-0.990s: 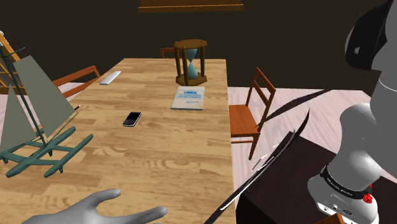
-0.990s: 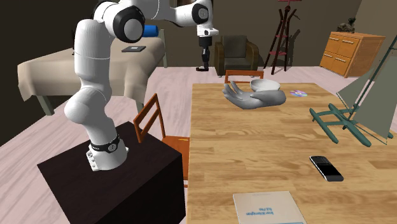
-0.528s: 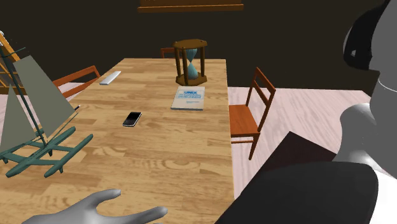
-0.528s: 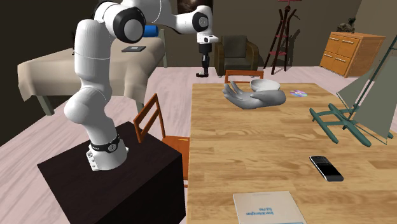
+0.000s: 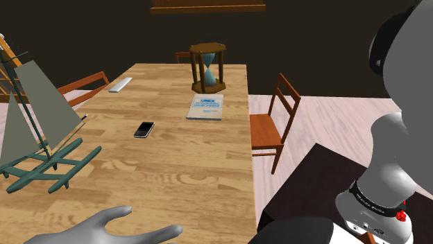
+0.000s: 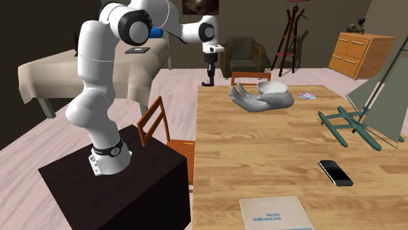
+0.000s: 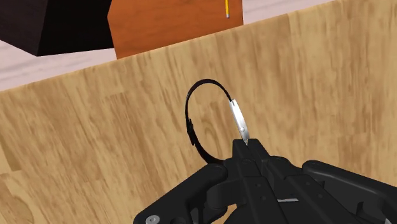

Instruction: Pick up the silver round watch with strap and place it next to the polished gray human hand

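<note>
My pincer [image 7: 247,151] is clamped on the watch [image 7: 237,119]. The silver case sits edge-on right at the fingertips, and its black strap curls in a loop beyond them, over the wooden table [image 7: 89,133] near its edge. In the second exterior view the grey hand [image 6: 261,99] lies near the pincer, towards that view's right. A book [image 5: 205,107] lies well apart from the pincer; I cannot read its blue title block, nor the lettering on the black ring [image 5: 371,199] at the arm's base.

The table [image 7: 95,127] is light, matt wood with a plain grain. The watch [image 7: 237,118] has a shiny metal face and a dull black strap. The grey hand [image 6: 261,102] looks smooth and faintly glossy.
</note>
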